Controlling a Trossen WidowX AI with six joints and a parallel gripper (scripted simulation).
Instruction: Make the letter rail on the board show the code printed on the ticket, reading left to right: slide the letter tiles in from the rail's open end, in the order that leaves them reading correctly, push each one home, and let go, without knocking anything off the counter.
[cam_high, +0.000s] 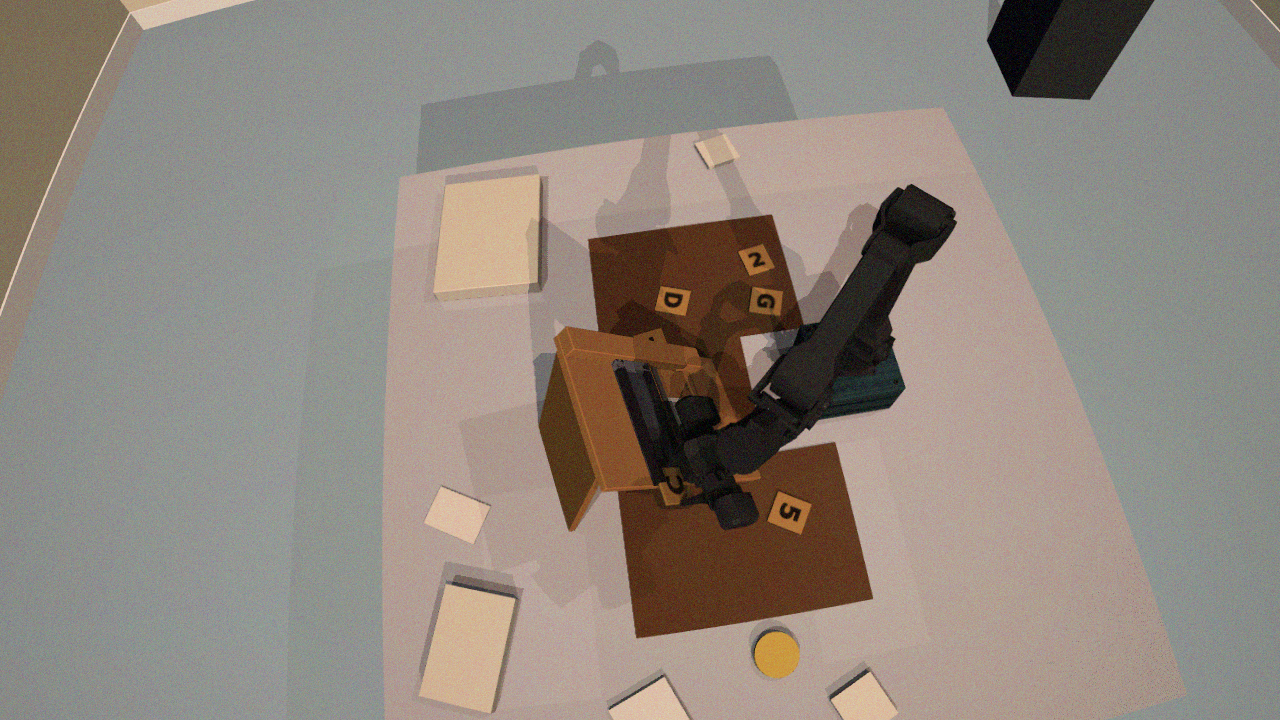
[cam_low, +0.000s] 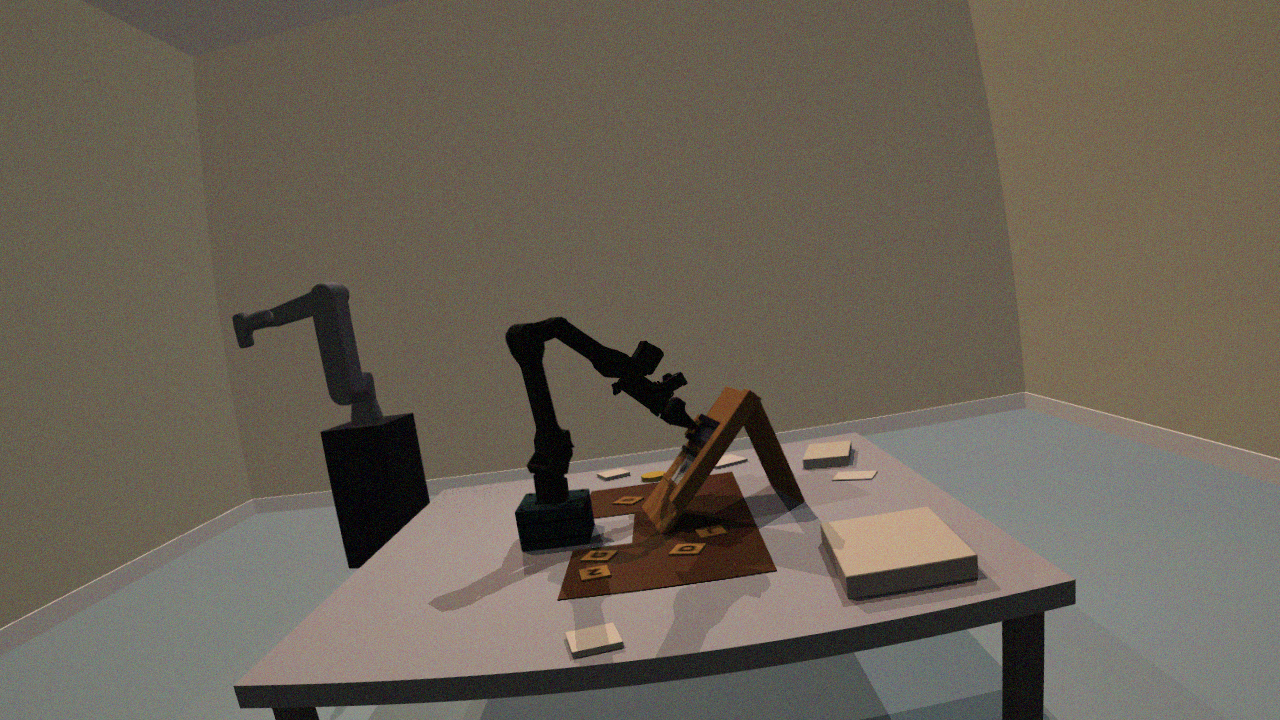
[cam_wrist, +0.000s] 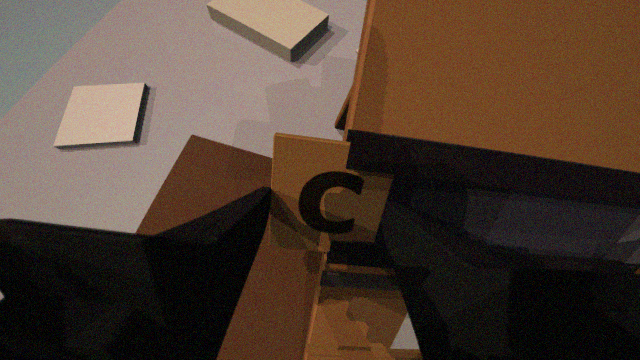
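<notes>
My gripper (cam_wrist: 328, 202) is shut on the C tile (cam_wrist: 314, 160) (cam_high: 670, 488), at the open end of the dark rail (cam_wrist: 500, 159) (cam_high: 637, 407) on the tilted board (cam_wrist: 500, 75) (cam_high: 595, 402) (cam_low: 735, 413). The tile's right part is inside the rail's mouth; its left part sticks out. The D tile (cam_high: 672, 300) (cam_low: 687, 548), G tile (cam_high: 766, 300) (cam_low: 598, 556), a tile reading N or Z (cam_high: 756, 259) (cam_low: 595, 572) and the 5 tile (cam_high: 789, 512) (cam_low: 628, 500) lie flat. Another tile (cam_low: 711, 531) is partly hidden by the board in the top view. The ticket's code is not readable.
A brown mat (cam_high: 742, 573) (cam_low: 751, 559) lies under the board. Pale blocks (cam_high: 489, 234) (cam_high: 468, 646) (cam_low: 899, 550) and a yellow disc (cam_high: 776, 653) stand around it on the counter. A second arm (cam_low: 340, 349) stands on a black pedestal beyond the counter.
</notes>
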